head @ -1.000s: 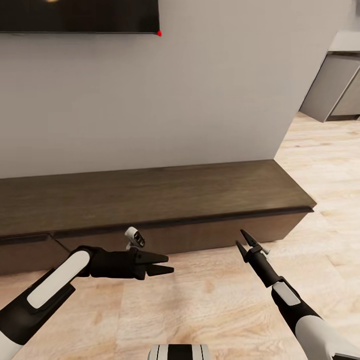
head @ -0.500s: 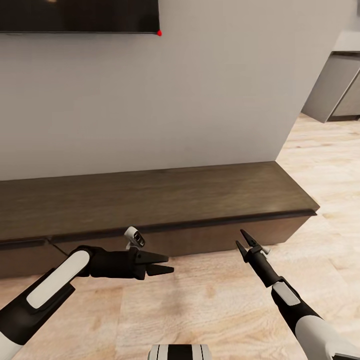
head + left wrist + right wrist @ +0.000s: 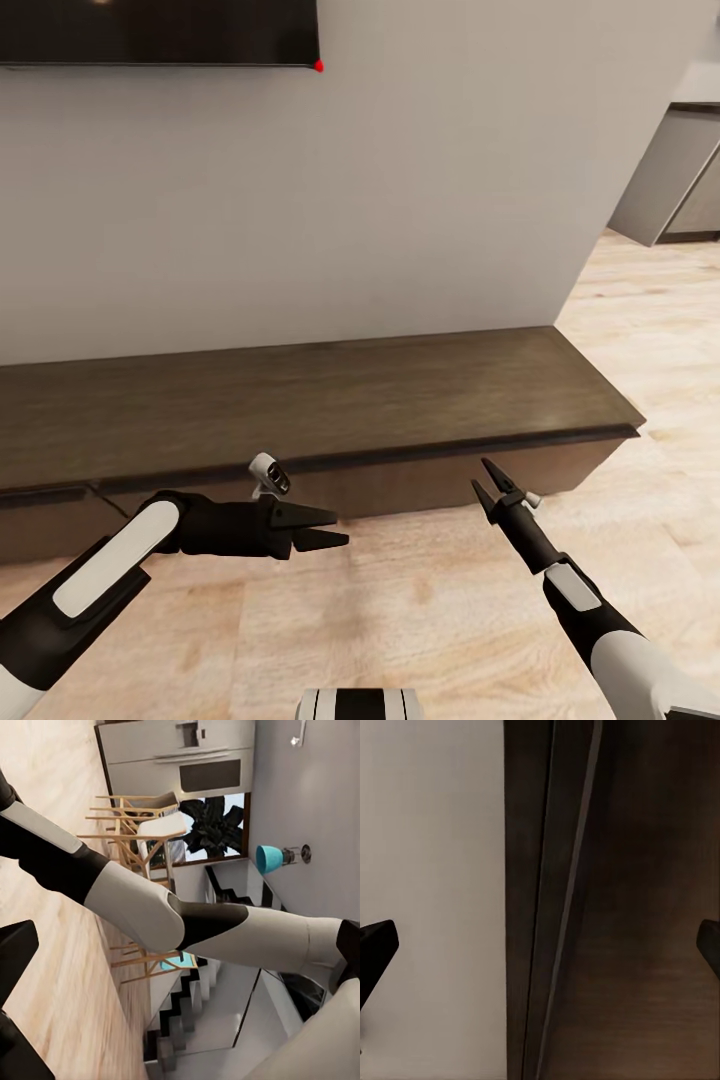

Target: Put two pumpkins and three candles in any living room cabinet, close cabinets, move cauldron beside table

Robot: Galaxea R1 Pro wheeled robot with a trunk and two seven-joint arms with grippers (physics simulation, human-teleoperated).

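Robot stands facing the cabinet (image 3: 300, 400), a long low dark-brown unit against a grey wall (image 3: 400, 200), with the lower edge of a dark screen (image 3: 160, 35) above. Cabinet top bare; no pumpkin, candle, cauldron or coffee table to be seen here. Left gripper (image 3: 335, 528) hangs low in front of the cabinet face, pointing sideways toward the right arm, jaws slightly apart, nothing between them. Right gripper (image 3: 490, 485) points up and forward at the cabinet front, jaws spread, empty; its wrist view looks straight at the dark front and the lip of the top (image 3: 555, 900), with both fingertips at the frame edges, wide apart. Drawer fronts read as flush from the head view; a seam shows at far left (image 3: 95, 490), but whether any drawer stands a crack open I cannot tell. Judgement: this is either a check that the cabinet is shut or a line-up to pull a drawer open; with both hands empty, nothing is ready to stow. Next move likely needs the right fingertips to catch under the top's overhang or a drawer edge, since there are no handles. Room: open wood floor (image 3: 420, 600) between base and cabinet, and more floor past the cabinet's right end (image 3: 625, 425) toward a grey unit (image 3: 670, 170). Left wrist view shows the other arm (image 3: 187, 922), chairs and stairs beyond.
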